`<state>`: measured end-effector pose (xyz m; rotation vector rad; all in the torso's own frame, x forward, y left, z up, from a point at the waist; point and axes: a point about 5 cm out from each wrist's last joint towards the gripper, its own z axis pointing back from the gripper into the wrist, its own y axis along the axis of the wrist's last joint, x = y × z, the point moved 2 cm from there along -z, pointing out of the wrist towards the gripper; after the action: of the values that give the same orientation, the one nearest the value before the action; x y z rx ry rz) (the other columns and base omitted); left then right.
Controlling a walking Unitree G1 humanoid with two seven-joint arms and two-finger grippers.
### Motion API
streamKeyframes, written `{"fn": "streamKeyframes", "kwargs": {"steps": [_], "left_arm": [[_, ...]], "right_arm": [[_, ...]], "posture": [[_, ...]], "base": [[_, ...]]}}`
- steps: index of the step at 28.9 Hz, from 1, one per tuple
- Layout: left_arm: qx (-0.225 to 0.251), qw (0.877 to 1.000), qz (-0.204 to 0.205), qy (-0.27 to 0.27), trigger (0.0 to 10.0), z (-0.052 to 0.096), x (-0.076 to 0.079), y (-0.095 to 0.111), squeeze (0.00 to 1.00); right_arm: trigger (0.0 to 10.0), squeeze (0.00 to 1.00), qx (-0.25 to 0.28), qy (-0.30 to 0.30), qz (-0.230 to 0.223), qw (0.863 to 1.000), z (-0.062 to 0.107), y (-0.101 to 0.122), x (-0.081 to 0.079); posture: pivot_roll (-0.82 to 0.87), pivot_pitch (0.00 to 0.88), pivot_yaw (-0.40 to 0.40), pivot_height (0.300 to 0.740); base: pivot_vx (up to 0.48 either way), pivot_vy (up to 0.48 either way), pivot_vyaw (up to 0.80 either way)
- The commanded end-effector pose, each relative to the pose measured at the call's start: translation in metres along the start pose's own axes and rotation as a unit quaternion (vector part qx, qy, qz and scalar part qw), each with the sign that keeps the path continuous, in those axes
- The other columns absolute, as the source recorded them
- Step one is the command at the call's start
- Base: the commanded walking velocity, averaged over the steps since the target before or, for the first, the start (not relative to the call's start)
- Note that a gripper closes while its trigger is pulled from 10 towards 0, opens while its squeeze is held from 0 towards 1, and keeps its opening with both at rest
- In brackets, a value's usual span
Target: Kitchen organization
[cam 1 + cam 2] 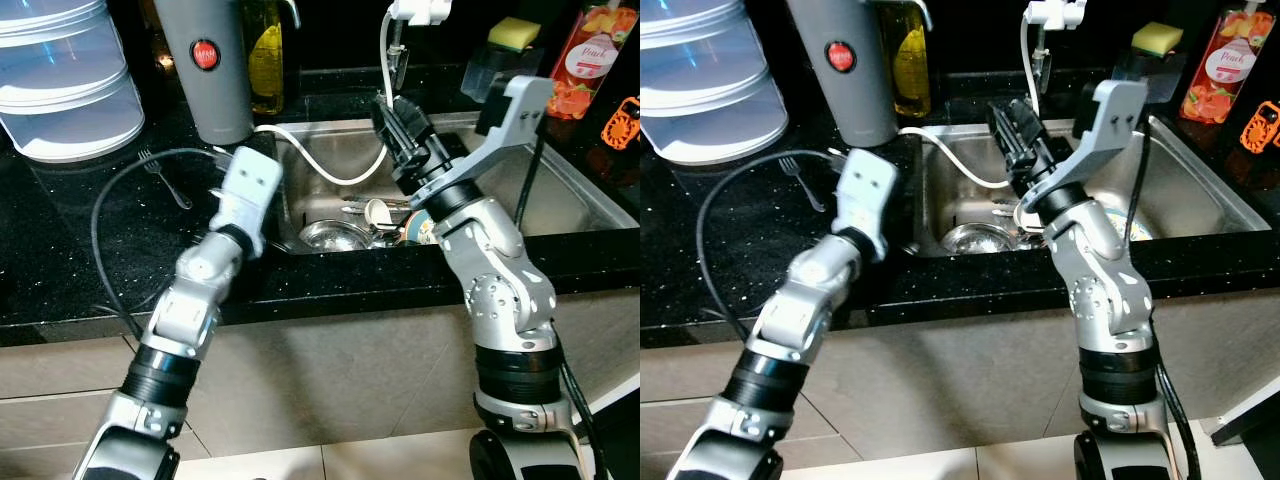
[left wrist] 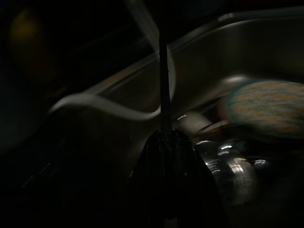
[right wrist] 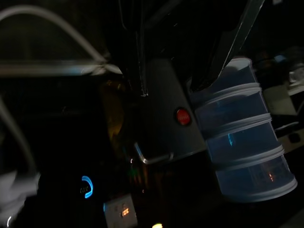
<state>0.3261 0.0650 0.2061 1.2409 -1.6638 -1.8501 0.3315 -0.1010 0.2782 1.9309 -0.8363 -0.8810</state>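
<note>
The steel sink (image 1: 560,190) holds a steel bowl (image 1: 335,235), a pale spoon (image 1: 378,212) and a patterned plate (image 2: 266,107) among other dishes. My right gripper (image 1: 398,125) is raised over the sink near the tap, open, with nothing between its fingers (image 3: 140,52). My left gripper (image 2: 164,57) is at the sink's left rim and points in at the dishes. Its fingers look shut together in the dark, blurred left wrist view, with a long, thin dark stick held in them. A fork (image 1: 165,175) lies on the black counter to its left.
A white hose (image 1: 330,165) loops from the tap into the sink. A grey jug (image 1: 215,70), an oil bottle (image 1: 265,60) and stacked clear containers (image 1: 65,80) stand at the back left. A sponge (image 1: 515,32) and a peach bottle (image 1: 590,55) stand at the back right. A black cable (image 1: 100,220) crosses the counter.
</note>
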Motion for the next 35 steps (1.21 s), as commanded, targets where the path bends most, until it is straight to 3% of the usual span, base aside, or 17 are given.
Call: {"fn": "streamKeyframes", "kwargs": {"steps": [1,7,10,15,17,22,35], "left_arm": [[0.035,0.998,-0.055,-0.02,10.0,0.001,0.01,0.014,0.0],[0.062,0.981,-0.181,0.018,10.0,-0.002,0.002,0.028,0.0],[0.056,0.976,-0.208,0.038,10.0,-0.003,-0.004,0.028,0.0],[0.052,0.973,-0.22,0.047,10.0,-0.003,-0.008,0.025,0.0],[0.054,0.973,-0.222,0.036,10.0,-0.004,-0.003,0.023,0.0],[0.066,0.973,-0.221,0.034,10.0,-0.005,0.0,0.026,0.0],[0.102,0.969,-0.225,0.03,10.0,-0.006,0.008,0.038,0.0]], "right_arm": [[10.0,0.0,-0.019,-0.025,-0.038,0.999,0.003,-0.009,0.007],[10.0,0.0,-0.012,-0.08,-0.098,0.992,0.004,-0.011,0.025],[10.0,0.0,0.002,-0.093,-0.114,0.989,0.004,-0.006,0.032],[10.0,0.0,0.033,-0.081,-0.143,0.986,0.006,0.01,0.035],[10.0,0.0,0.03,-0.058,-0.176,0.982,0.006,0.009,0.031],[10.0,0.0,0.023,-0.019,-0.206,0.978,0.007,0.007,0.017],[10.0,0.0,-0.003,-0.036,-0.216,0.976,0.004,-0.003,0.02]], "posture": [[0.12,0.0,0.029,0.74],[0.11,0.0,0.036,0.74],[0.12,0.0,0.038,0.74],[0.11,0.0,0.039,0.74],[0.11,0.0,0.041,0.74],[0.11,0.0,0.042,0.74],[0.12,0.0,0.039,0.74]], "base": [[0.0,0.0,0.0],[0.0,0.0,0.0],[0.0,0.0,0.0],[0.0,0.0,0.0],[0.0,0.0,0.0],[0.0,0.0,0.0],[0.0,0.0,0.0]]}}
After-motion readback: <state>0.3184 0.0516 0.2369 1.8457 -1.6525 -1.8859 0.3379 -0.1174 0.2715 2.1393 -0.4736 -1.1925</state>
